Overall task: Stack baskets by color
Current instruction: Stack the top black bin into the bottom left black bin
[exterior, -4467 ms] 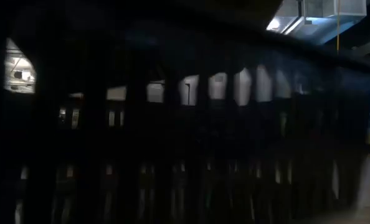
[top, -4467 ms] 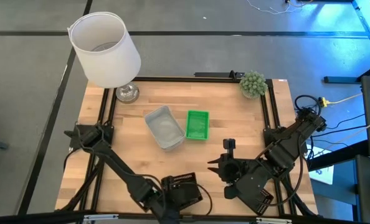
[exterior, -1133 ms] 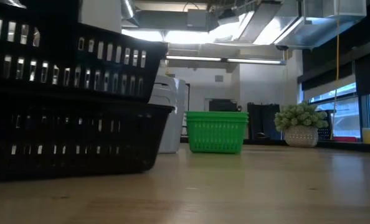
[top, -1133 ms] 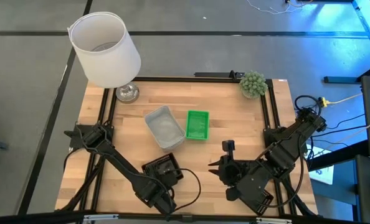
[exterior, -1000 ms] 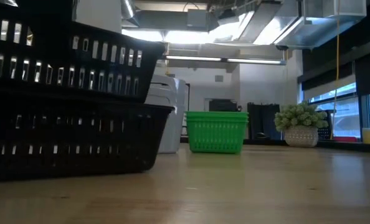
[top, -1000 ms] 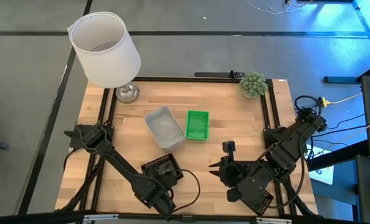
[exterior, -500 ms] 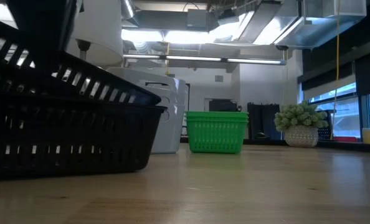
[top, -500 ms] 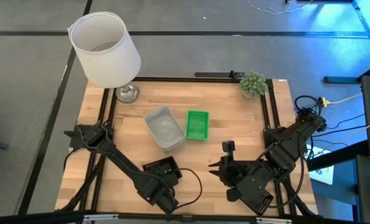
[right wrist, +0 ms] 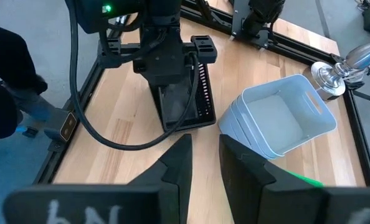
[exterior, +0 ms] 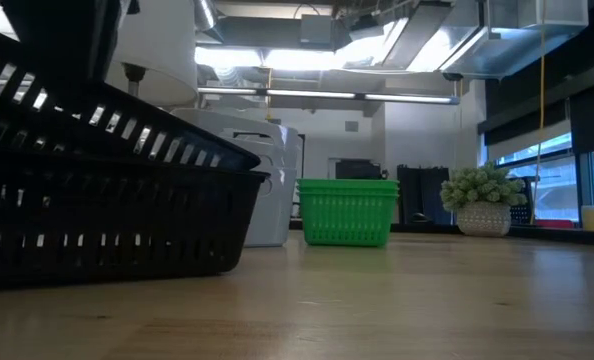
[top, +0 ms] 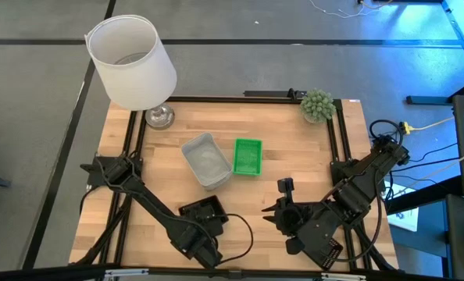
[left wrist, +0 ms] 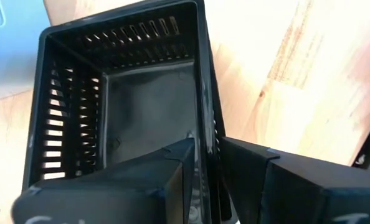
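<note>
Lowered since the earlier low view, the upper black plastic mesh basket (exterior: 127, 125) now lies tilted inside the lower black mesh basket (exterior: 117, 225) instead of hanging close to the camera.

High view: the black pair shows as one dark rectangle at lower centre. One nested stack of translucent grey-white rectangular baskets (top: 207, 160) lies mid-table, and one bright green mesh basket shape (top: 248, 157) sits just to its right; the number nested in each cannot be told. One white lampshade (top: 132, 62) stands at upper left and one small green ball-shaped plant (top: 317, 104) at upper right, on a pale wooden plank table (top: 310, 148) over grey floor.

Low view: two black baskets at left, the grey-white stack and the green basket centre, the plant at right; ceiling lights and ducts lie beyond.

Left wrist view: the left gripper (left wrist: 207, 146) straddles the black basket's end wall; whether it pinches cannot be told.

Right wrist view: the right gripper (right wrist: 203, 140) is slightly spread and empty, near the black baskets.
</note>
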Controlling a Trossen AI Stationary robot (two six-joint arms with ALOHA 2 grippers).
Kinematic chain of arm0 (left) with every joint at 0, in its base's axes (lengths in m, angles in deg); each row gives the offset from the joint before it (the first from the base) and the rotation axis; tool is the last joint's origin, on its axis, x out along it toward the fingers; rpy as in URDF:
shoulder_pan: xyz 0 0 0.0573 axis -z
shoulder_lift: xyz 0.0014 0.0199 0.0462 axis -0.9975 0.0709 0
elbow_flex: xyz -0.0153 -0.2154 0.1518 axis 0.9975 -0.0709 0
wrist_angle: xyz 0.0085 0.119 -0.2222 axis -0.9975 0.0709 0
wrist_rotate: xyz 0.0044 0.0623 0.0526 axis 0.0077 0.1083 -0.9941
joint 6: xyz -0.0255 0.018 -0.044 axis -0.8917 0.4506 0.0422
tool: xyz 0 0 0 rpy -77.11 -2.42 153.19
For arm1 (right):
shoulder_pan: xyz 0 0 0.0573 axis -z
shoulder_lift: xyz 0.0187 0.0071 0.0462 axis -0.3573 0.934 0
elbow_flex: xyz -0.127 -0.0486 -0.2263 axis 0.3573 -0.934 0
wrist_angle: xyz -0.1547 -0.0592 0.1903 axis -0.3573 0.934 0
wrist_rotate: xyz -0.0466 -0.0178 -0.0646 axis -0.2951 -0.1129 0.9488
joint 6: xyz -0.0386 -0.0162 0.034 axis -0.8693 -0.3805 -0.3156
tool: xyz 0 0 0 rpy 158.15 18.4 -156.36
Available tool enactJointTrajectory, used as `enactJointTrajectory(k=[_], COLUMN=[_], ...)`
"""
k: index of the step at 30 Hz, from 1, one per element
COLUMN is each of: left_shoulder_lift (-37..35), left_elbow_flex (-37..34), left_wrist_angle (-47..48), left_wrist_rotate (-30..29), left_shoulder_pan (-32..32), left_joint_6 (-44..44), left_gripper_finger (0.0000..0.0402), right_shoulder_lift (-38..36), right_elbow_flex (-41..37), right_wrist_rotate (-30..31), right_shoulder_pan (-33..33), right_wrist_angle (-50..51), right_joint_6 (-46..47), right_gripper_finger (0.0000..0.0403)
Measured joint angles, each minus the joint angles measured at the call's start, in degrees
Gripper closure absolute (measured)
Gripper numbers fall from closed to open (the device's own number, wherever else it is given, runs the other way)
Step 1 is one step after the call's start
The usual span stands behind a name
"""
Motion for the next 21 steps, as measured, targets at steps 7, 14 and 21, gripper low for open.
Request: enactJointTrajectory(k=[7,14,21], left_shoulder_lift=[0.0,0.0,0.0], left_elbow_flex=[0.0,0.0,0.0], left_wrist_angle=[0.0,0.0,0.1], left_wrist_rotate=[2.0,2.0,1.4], left_shoulder_pan=[0.0,-0.2,-0.1], left_joint_6=[-0.4,-0.4,0.6], left_gripper_finger=[0.0336,0.0345,0.0395], right_shoulder_lift=[0.0,0.0,0.0], right_elbow_flex=[0.0,0.0,0.0], right_wrist_rotate=[0.0,0.0,0.0], right_shoulder_pan=[0.0,0.0,0.0], right_wrist_angle=[-0.6,-0.5,-0.5], right_joint_6=[0.0,-0.2,-1.4], right_gripper_finger=[0.0321,0.0321,0.0321])
